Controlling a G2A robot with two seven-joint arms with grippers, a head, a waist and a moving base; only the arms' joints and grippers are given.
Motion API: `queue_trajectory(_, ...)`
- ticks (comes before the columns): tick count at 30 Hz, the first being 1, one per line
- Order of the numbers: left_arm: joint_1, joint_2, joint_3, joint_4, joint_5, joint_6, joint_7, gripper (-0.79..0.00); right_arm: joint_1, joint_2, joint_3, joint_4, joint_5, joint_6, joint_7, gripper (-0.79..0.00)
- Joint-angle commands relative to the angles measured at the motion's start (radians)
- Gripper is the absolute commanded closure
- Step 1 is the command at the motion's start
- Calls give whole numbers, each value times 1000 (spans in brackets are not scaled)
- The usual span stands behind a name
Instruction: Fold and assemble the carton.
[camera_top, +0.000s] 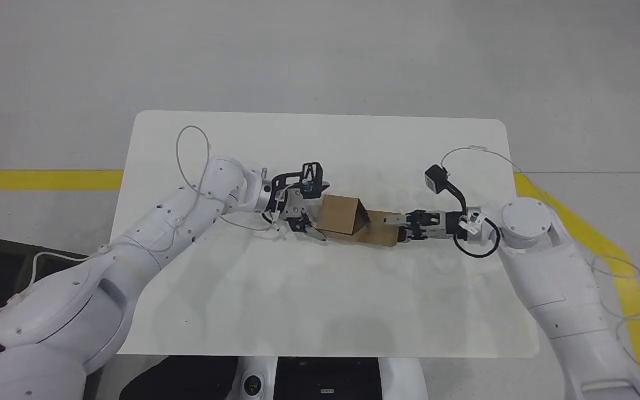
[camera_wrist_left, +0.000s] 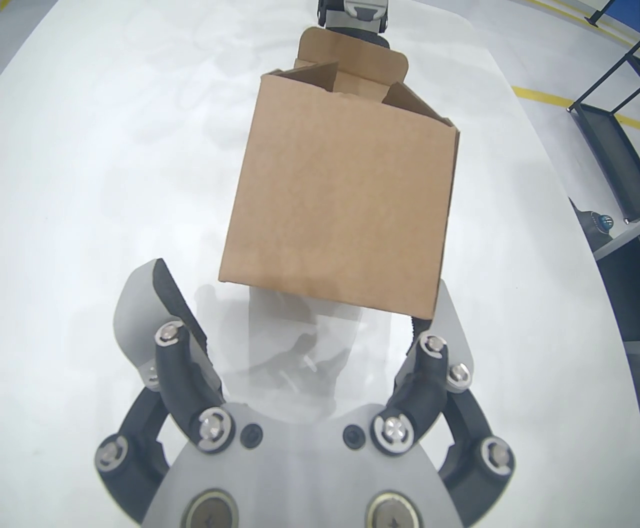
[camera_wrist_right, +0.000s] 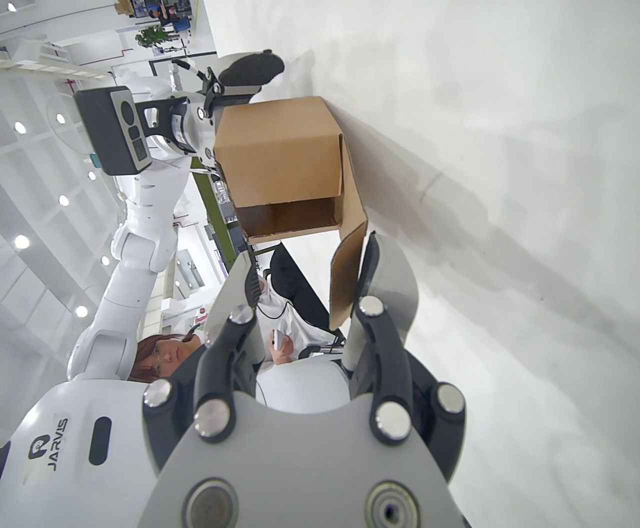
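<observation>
A brown carton (camera_top: 343, 214) lies on its side in the middle of the white table (camera_top: 300, 310), its end flap (camera_top: 381, 237) folded out toward the right arm. My left gripper (camera_wrist_left: 297, 292) is open at the carton's (camera_wrist_left: 340, 200) closed end, one finger touching a lower corner. My right gripper (camera_wrist_right: 310, 272) is open at the carton's (camera_wrist_right: 280, 150) open mouth. The loose flap (camera_wrist_right: 347, 265) rests against one of its fingers (camera_wrist_right: 382, 270). In the top view the left gripper (camera_top: 300, 212) and right gripper (camera_top: 408, 226) flank the carton.
The table's far half and front strip are bare white surface. A yellow floor line (camera_top: 60, 180) runs past both table sides. A dark metal rack (camera_wrist_left: 612, 115) stands off the table beyond its edge. Thin cables loop over both arms.
</observation>
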Motion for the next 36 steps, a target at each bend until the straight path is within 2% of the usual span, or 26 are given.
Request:
queue_trajectory(1, 4, -2, -8, -4, 2, -1, -2, -785, -3, 1, 3, -9, 5, 0, -4, -366)
queue_trajectory(22, 30, -17, -64, -39, 77, -1, 16, -785, 59, -17, -68, -41, 47, -32, -57, -363)
queue_trajectory(30, 32, -18, -74, -28, 82, -1, 10, -785, 101, -24, -120, -25, -47, -24, -92, -372)
queue_trajectory(36, 35, -13, -83, -14, 81, -1, 10, -785, 120, -15, -87, 42, -93, -24, -119, -416)
